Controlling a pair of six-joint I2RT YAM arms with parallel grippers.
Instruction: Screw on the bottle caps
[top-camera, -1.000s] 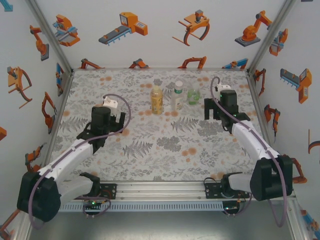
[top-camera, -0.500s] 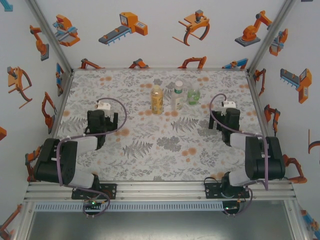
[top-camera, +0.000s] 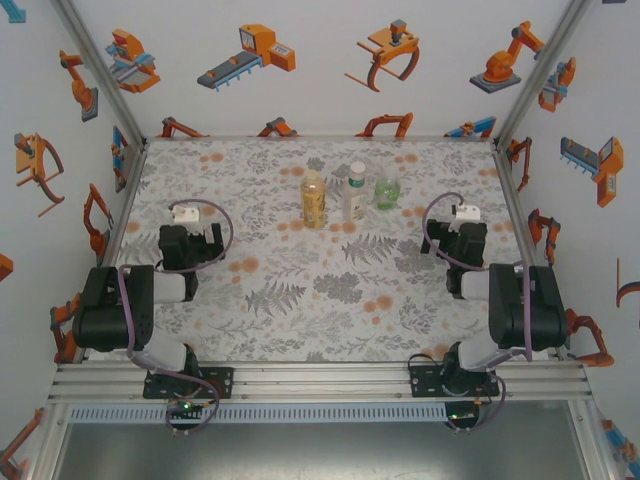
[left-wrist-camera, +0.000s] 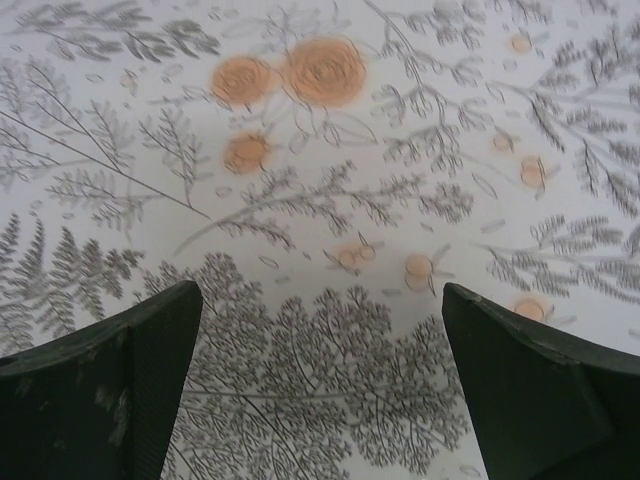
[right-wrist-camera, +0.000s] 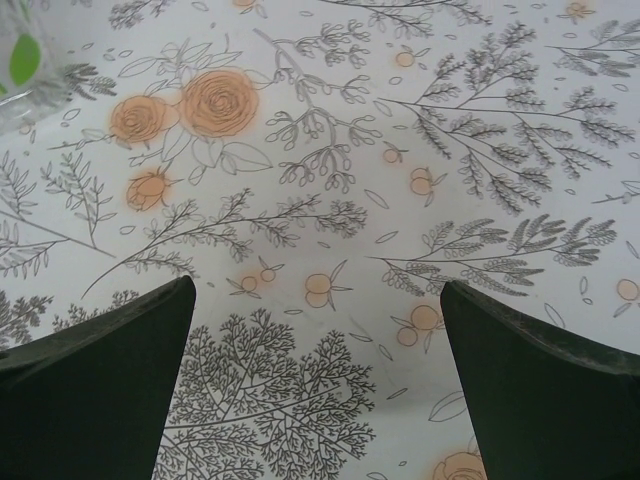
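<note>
Facing the patterned table surface (top-camera: 300, 310), the left gripper (top-camera: 192, 240) and the right gripper (top-camera: 462, 238) both have their jaws spread wide apart, with nothing between them. Three bottles stand in a row ahead of the jaws, between the two grippers and well apart from both:

- orange-yellow bottle (top-camera: 314, 200)
- clear white-labelled bottle (top-camera: 355, 195), topped by a whitish cap (top-camera: 357, 168)
- green bottle (top-camera: 387, 191), nearest the right jaws

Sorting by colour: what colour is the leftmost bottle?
Orange-yellow plastic bottle; best in top external view.
</note>
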